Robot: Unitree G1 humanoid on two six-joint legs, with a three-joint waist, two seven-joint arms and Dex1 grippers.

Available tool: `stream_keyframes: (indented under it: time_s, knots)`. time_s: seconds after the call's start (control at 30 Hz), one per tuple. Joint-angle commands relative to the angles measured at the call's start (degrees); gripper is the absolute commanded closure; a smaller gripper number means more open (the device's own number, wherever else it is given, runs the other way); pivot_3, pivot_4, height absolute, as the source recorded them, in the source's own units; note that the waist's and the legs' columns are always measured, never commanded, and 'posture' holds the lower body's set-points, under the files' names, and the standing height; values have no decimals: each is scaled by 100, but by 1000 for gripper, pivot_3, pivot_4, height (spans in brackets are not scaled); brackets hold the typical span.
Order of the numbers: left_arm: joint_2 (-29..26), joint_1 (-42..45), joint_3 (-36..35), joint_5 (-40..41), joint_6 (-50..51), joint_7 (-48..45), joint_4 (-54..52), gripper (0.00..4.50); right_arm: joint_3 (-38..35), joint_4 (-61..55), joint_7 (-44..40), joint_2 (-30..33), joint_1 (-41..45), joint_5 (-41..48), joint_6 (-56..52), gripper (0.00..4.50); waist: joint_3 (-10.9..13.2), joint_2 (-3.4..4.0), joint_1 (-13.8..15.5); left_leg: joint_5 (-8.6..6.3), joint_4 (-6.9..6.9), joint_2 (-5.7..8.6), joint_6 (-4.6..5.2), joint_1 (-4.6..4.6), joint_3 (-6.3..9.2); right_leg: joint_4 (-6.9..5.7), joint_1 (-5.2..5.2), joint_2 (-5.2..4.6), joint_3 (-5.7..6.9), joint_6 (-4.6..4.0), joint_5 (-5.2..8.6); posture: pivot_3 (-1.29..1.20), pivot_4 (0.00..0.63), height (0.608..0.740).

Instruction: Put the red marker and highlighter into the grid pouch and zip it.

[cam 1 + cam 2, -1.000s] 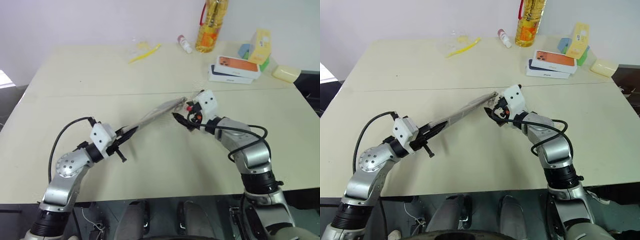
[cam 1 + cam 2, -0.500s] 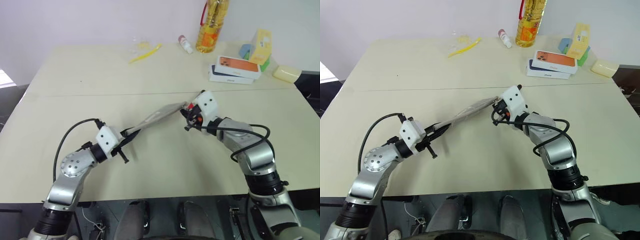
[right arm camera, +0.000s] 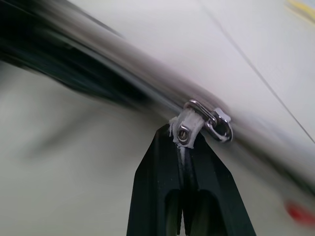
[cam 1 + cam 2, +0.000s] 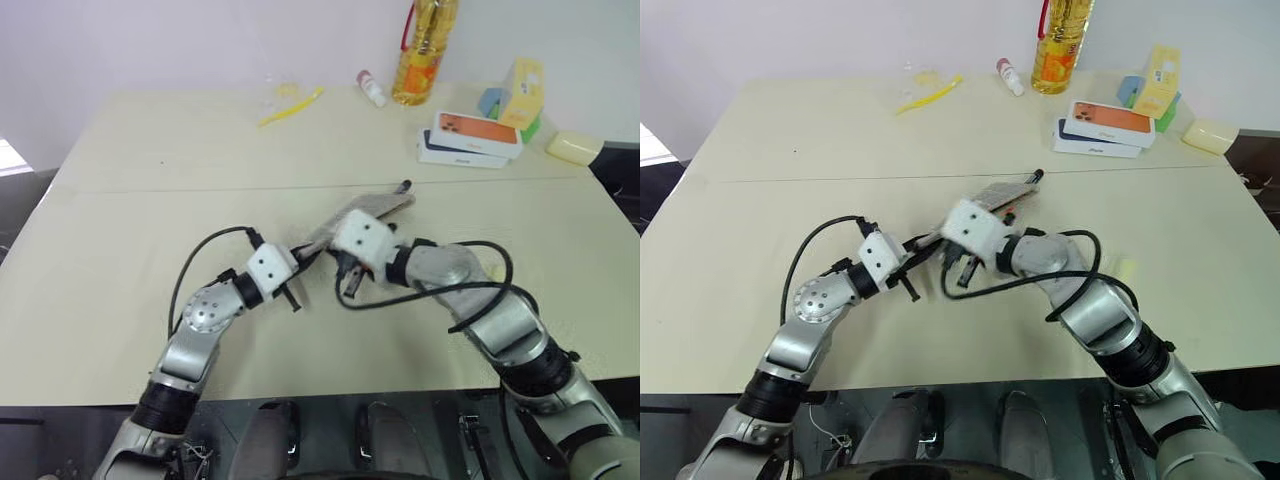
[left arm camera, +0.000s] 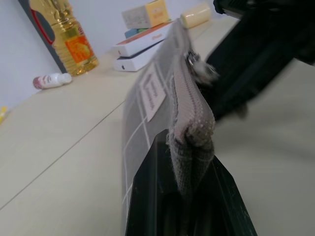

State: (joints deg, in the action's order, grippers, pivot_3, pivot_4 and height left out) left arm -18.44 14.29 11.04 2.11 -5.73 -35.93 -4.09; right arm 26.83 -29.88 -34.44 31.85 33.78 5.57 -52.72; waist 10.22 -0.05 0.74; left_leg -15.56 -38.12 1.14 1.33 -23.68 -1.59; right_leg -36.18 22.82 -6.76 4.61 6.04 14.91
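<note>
Grey grid pouch edge-up, long axis between claws

Even bright light; right wrist view motion-blurred.

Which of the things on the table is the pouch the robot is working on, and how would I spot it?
Look at the middle of the beige table, between the two arms. The grid pouch is held there, its end pinched by the left gripper and its zipper pull by the right gripper. It is flat grey fabric with white grid lines, unlike the hard phone boxes behind.
</note>
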Motion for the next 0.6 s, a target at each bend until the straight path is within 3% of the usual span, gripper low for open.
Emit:
stream_keyframes:
  time_s: [0.03, 0.23, 0.33, 0.57, 0.6]
  knots:
    - [161, 148, 141, -53, -155, 70, -31, 4500, 233, -350, -94, -56, 136, -69, -23, 4479, 0, 0, -5, 0, 0, 0, 0, 0, 0, 1, -1, 0, 0, 0, 0, 0, 150, 740]
    - [271, 158, 14, -109, -172, 300, -39, 4500, 54, -322, -225, 11, 109, -26, -41, 4479, 0, -1, -5, 0, 0, -1, 0, 0, 0, 0, 0, 0, 0, 0, 0, 0, 150, 740]
    - [269, 187, -235, -103, -232, 547, -68, 4500, -309, -410, -435, 172, 6, 209, -75, 3568, 1, -2, -1, 0, -2, 0, 0, 0, 0, 1, -3, -1, 0, 0, 0, 0, 150, 740]
    - [64, 174, -985, -243, -421, 1252, -42, 4500, -1561, -94, -104, 292, -408, 405, -311, 40, 1, -3, -1, 0, -2, -1, 0, 0, 2, 2, -3, -2, 1, 0, 0, 0, 150, 740]
    - [16, 156, -1034, -329, -469, 1348, 48, 4500, -1849, 195, 387, -52, -332, 271, -520, 40, 1, -3, -2, 0, -2, -1, 0, 0, 2, 1, -3, -2, 1, 0, 0, 0, 150, 740]
